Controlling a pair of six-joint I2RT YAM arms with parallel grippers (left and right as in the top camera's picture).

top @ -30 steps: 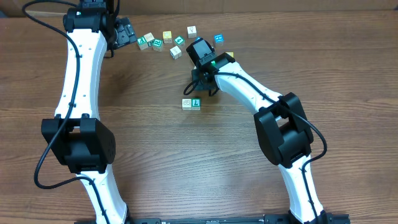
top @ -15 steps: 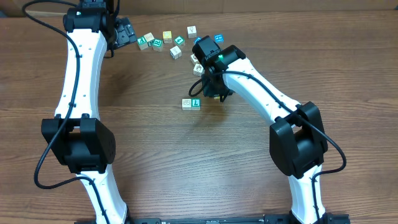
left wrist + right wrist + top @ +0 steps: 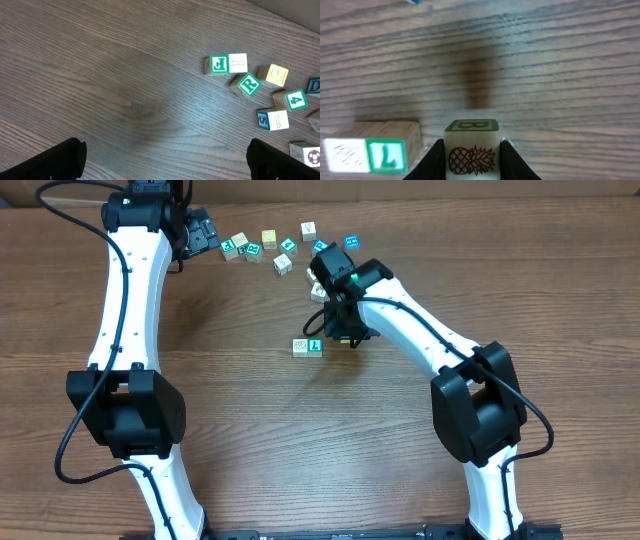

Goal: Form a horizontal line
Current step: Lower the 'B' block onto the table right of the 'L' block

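Gripping the pineapple cube (image 3: pixel 471 131) in the right gripper (image 3: pixel 471 159), clamped on both its sides. Holding it just right of the row (image 3: pixel 308 347) at mid-table, close but not touching: only a white cube (image 3: pixel 345 155) pressed against a green L cube (image 3: pixel 385 155). Resting the left gripper (image 3: pixel 167 162) spread wide apart at the far left, near the loose cluster (image 3: pixel 260 95) of cubes.

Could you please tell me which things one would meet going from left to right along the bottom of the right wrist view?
white-faced cube → green L cube → pineapple cube, held in the right tool
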